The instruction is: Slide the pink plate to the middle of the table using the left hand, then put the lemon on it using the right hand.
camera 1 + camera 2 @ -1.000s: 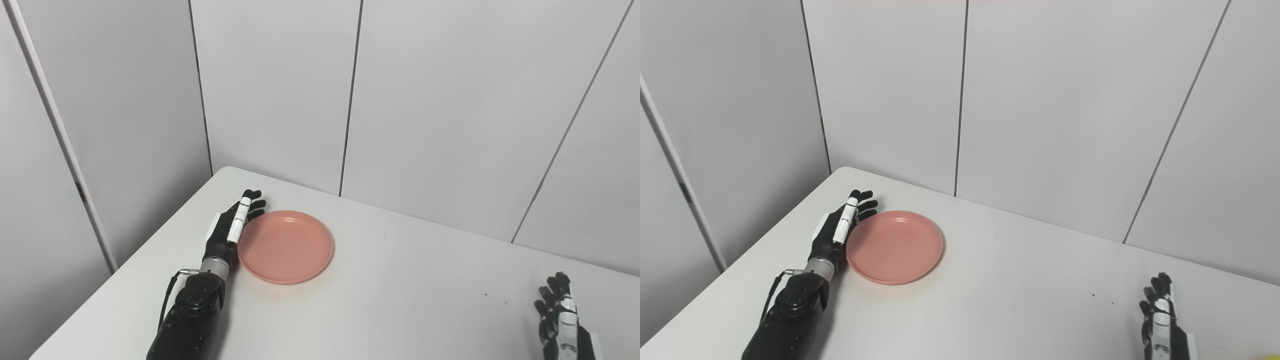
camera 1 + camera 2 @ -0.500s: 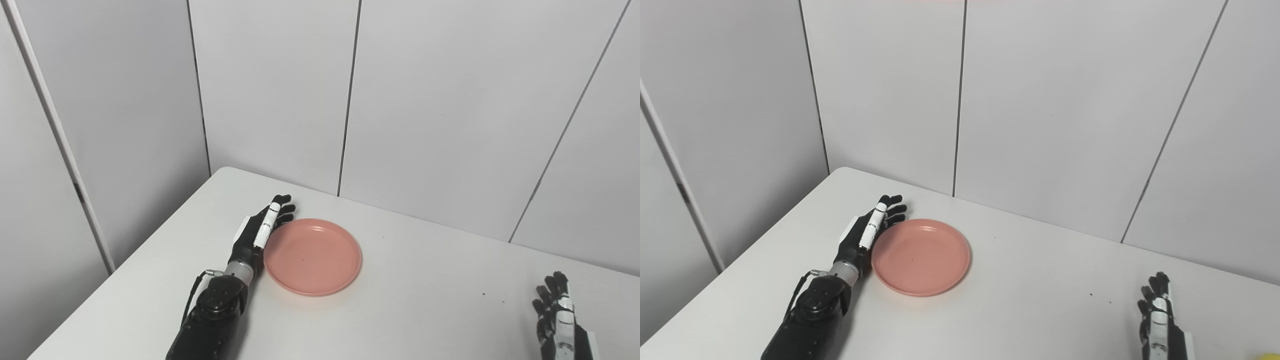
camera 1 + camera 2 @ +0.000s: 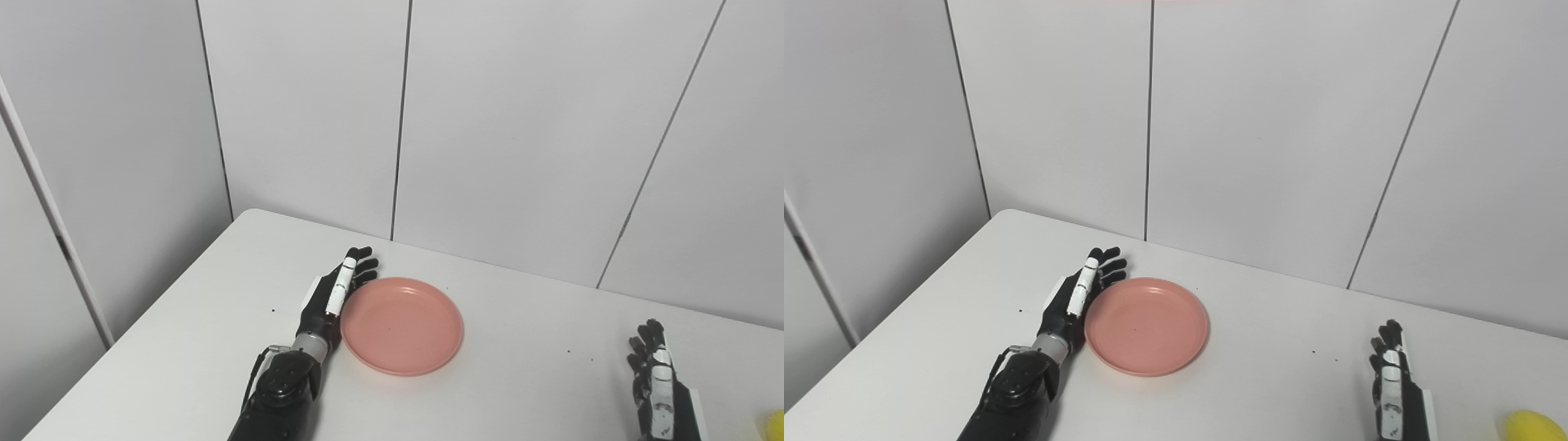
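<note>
Pink plate [image 3: 1145, 326], yellow lemon [image 3: 1532, 425], white table [image 3: 1262, 392], black-and-white hands.

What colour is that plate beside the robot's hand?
The plate is plain salmon pink, clearest in the right eye view.

On the table [image 3: 1249, 392], the plate [image 3: 1146, 324] has the left hand [image 3: 1077, 299] touching at nine o'clock, the right hand [image 3: 1393, 392] and lemon [image 3: 1532, 427] far off toward four.
</note>
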Controlling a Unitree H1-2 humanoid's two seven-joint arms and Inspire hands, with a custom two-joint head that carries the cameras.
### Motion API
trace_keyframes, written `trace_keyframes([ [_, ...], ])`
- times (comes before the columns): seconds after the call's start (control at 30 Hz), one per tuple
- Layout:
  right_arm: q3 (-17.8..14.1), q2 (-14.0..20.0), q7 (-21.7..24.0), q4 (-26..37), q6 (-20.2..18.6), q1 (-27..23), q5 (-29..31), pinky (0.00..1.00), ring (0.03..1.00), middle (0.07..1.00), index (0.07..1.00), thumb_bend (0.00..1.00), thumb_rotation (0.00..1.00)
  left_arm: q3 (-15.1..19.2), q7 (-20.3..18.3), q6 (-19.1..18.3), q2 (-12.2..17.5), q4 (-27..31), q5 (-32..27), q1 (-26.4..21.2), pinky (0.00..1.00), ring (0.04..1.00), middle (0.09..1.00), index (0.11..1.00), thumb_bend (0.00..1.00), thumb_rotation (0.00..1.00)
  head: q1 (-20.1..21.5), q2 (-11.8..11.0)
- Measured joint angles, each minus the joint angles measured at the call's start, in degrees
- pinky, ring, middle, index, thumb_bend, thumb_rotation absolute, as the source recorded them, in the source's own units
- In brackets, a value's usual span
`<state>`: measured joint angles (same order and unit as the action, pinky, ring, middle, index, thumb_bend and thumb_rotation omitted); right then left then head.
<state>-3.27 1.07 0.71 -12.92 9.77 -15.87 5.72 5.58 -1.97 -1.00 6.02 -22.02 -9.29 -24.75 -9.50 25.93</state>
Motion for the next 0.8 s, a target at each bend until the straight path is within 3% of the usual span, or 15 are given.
trace_keyframes([
  [0.3,-0.3,-3.2,-2.9,-0.2,0.1,-0.5,-1.5,0.94,0.932,0.928,0.918,0.67,0.97,-0.9,-0.1,-1.9,-3.0,1.7,-0.7,0.0,0.87,0.86,0.846,0.83,0.54,1.0,5.5,2.1],
  [0.43,-0.2,-4.4,-3.8,-0.1,0.0,-0.6,-1.7,0.96,0.942,0.942,0.93,0.67,0.99,-1.4,-0.5,-2.3,-4.4,2.6,-0.9,0.4,0.87,0.87,0.863,0.851,0.54,1.0,11.3,3.7],
  [0.8,1.9,-5.3,-4.1,0.2,-1.0,-0.5,-4.3,0.99,0.966,0.963,0.95,0.71,1.0,-2.7,-1.1,-2.6,-6.6,4.7,-0.6,1.9,0.87,0.875,0.873,0.862,0.55,1.0,15.4,4.7],
])
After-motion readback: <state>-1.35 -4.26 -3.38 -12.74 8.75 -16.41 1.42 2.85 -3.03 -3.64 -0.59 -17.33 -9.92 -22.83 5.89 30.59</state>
